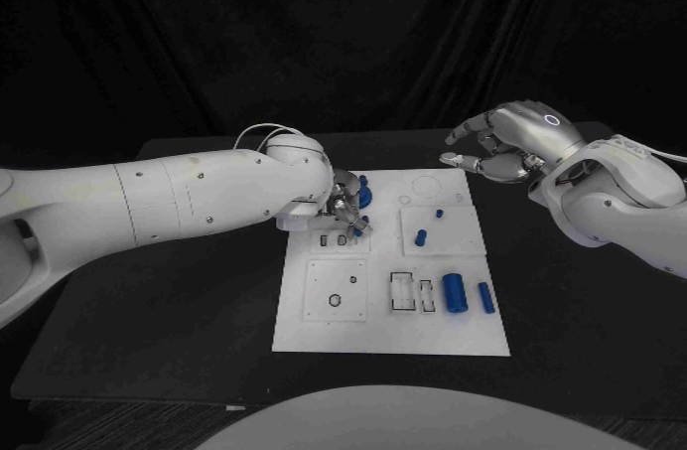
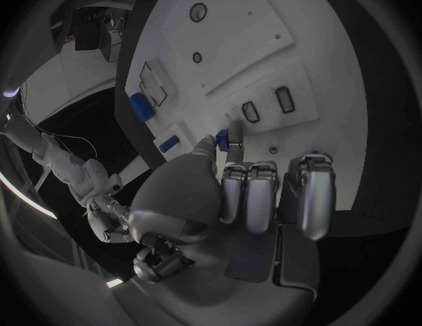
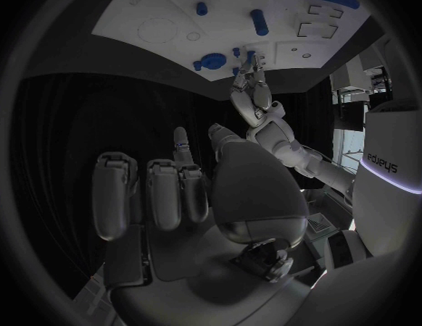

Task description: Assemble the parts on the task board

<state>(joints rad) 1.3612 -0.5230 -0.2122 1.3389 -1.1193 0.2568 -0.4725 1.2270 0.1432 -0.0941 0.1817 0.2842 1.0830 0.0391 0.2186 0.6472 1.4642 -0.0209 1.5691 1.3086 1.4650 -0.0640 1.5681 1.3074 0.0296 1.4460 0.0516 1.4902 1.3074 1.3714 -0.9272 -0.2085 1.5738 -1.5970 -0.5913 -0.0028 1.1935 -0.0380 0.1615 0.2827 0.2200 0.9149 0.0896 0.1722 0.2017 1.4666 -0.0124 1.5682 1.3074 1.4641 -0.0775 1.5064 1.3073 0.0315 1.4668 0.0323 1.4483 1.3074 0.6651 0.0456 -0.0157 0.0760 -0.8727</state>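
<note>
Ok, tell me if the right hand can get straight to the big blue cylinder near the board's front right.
Probably yes. The right hand hovers beyond the task board, holding nothing, and nothing lies over the big blue cylinder. The left hand works at the board's far left, out of the way.

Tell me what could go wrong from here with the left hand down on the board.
The left hand pinches a small blue part at its fingertips; the light grip could let it slip or tilt before seating. Its fingers work close to the round blue part and could nudge it. The right hand hovers empty beyond the task board, too far to steady it.
</note>
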